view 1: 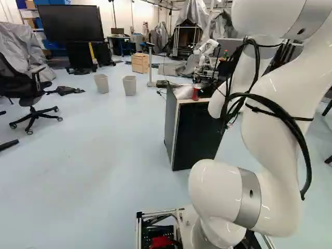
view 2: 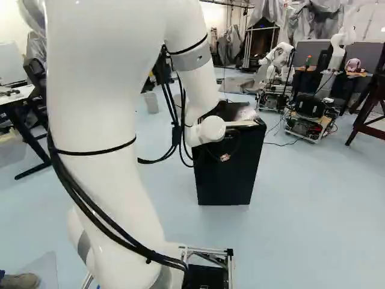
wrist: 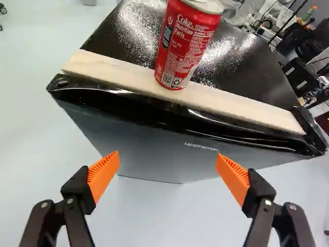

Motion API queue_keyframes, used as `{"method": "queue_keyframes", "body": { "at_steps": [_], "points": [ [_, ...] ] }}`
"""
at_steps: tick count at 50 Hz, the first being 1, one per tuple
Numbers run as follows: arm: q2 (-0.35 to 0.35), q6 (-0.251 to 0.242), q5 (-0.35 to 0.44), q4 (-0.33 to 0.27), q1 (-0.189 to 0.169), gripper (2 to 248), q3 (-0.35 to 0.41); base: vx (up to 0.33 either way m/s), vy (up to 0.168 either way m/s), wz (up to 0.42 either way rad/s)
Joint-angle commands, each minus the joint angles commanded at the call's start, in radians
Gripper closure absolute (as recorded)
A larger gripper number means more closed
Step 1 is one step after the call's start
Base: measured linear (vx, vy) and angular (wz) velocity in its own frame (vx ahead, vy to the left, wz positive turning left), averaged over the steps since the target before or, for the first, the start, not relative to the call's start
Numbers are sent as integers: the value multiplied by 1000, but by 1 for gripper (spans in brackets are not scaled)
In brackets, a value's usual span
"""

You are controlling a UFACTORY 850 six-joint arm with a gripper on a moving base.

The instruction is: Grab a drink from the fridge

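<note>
The claw (view 2: 225, 158) is held before the near face of the black fridge (view 2: 228, 180), and in the wrist view its 2 orange pads (wrist: 104, 175) are seen spread wide, with nothing gripped between them. Ahead of the claw (wrist: 168, 163), the red drink can (wrist: 187, 49) is stood upright on a pale wooden strip (wrist: 121, 74) along the top's near edge. Between claw and can, the way is crossed by the fridge's raised, glossy black rim (wrist: 169, 119). Bright glare is seen on the fridge top. Beyond the fridge, in the left base view, 2 grey bins (view 1: 101, 83) (view 1: 129, 85) and a boxy wooden crate (view 1: 140, 62) are seen; a black wheeled chair (view 1: 21, 85) is placed at that view's left. Another robot (view 2: 280, 63) is seen behind the fridge in the right base view. The fridge top is dark, shiny and speckled. The smooth white arm (view 2: 105, 102) is bent high, its wrist lowered at the fridge's near top edge, and black cables (view 2: 90, 211) are strapped along it.
</note>
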Motion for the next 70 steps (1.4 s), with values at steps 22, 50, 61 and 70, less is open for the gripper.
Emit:
{"method": "queue_keyframes", "body": {
  "at_steps": [22, 50, 61, 70],
  "points": [
    [35, 0, 62, 102, 5, 3, 41, 0, 0, 0],
    [83, 0, 171, 331, 46, 3, 96, 0, 0, 0],
    [99, 0, 214, 422, 78, 3, 114, 0, 0, 0],
    [102, 0, 250, 497, 108, 3, 118, 0, 0, 0]
  ]
}}
